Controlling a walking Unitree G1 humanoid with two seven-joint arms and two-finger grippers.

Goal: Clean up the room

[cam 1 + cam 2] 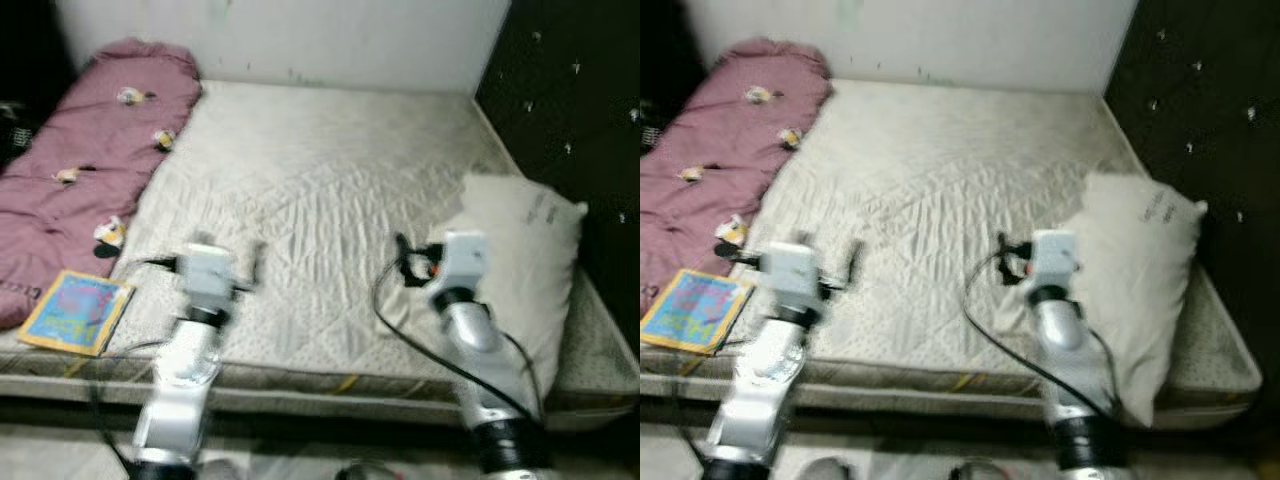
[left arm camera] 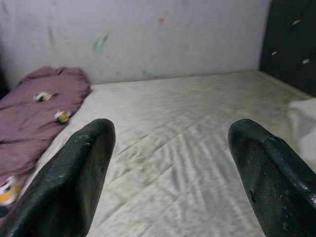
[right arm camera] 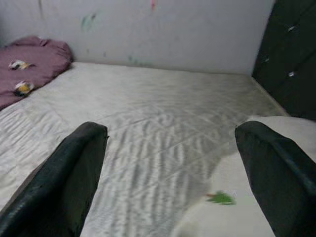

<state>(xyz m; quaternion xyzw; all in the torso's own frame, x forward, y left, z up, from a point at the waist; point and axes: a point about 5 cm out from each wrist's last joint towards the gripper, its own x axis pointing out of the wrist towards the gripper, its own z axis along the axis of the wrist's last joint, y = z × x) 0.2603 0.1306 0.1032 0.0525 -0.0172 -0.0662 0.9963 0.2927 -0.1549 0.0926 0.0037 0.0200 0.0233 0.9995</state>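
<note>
Bare quilted mattress on a bed against a pale wall, dark padded headboard along the robot's right side. Nothing like a bin or basket to report. Pink blanket bunched along the mattress's left edge, with small yellow-and-white prints on it. Colourful book flat at the near left corner, just beside the blanket's near end. White pillow at the near right, close to the headboard.

Left gripper raised over the near left part of the mattress — fingers spread wide, holding nothing; book to its left and a little nearer, blanket further left. Right gripper raised over the near right part — fingers wide apart, empty; pillow just to its right, one corner under the right finger in the wrist view.
</note>
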